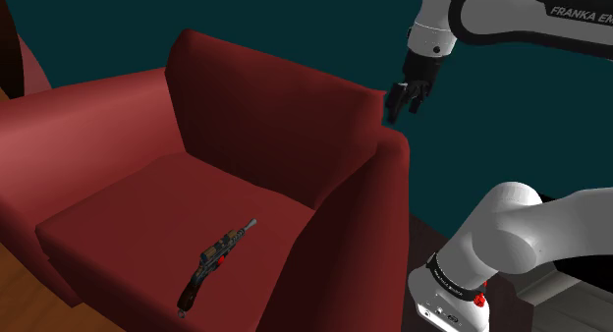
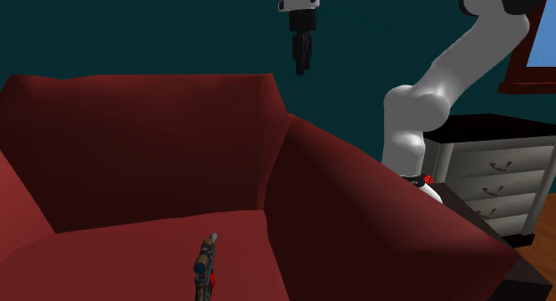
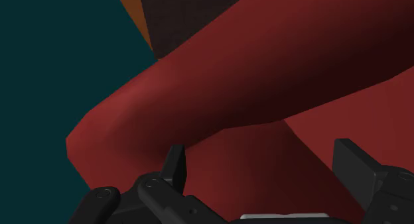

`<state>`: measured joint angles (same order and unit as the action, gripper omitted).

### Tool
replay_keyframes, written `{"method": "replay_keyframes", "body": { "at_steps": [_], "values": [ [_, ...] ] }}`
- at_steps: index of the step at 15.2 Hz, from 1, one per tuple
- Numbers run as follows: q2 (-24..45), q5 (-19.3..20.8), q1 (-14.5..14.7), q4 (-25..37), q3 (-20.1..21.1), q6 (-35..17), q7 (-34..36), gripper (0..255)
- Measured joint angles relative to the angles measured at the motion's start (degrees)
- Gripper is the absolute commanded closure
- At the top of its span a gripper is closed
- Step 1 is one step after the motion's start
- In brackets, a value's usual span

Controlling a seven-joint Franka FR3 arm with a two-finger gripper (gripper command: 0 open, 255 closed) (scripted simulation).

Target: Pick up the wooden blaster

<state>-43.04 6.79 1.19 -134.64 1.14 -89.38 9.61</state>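
The blaster (image 1: 214, 261) is a small dark toy gun with brownish and red details and a thin grey barrel. It lies flat on the seat cushion of a red armchair (image 1: 265, 94), near the seat's front. In the second exterior view the blaster (image 2: 206, 265) rests low on the seat with its barrel towards the backrest. My gripper (image 1: 398, 112) hangs high above the corner where backrest and armrest meet, far from the blaster. It points downward (image 2: 301, 66). In the wrist view the gripper (image 3: 265, 169) is open, fingers apart, with nothing between them, over red upholstery.
The armchair's tall armrest (image 2: 374, 210) stands between the stand and the seat. A white dresser (image 2: 490, 179) with a dark top sits behind the arm's base. A teal wall (image 1: 324, 26) backs the chair. Wooden floor (image 1: 20, 301) shows at the shoulder view's lower left.
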Motion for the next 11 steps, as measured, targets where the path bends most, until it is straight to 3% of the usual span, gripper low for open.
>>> {"method": "replay_keyframes", "body": {
  "at_steps": [3,11],
  "values": [
    [-0.4,-1.3,0.0,-1.4,1.2,-0.6,2.6,0],
    [2.4,-10.6,0.6,-6.5,10.4,-6.3,20.7,0]
  ]
}}
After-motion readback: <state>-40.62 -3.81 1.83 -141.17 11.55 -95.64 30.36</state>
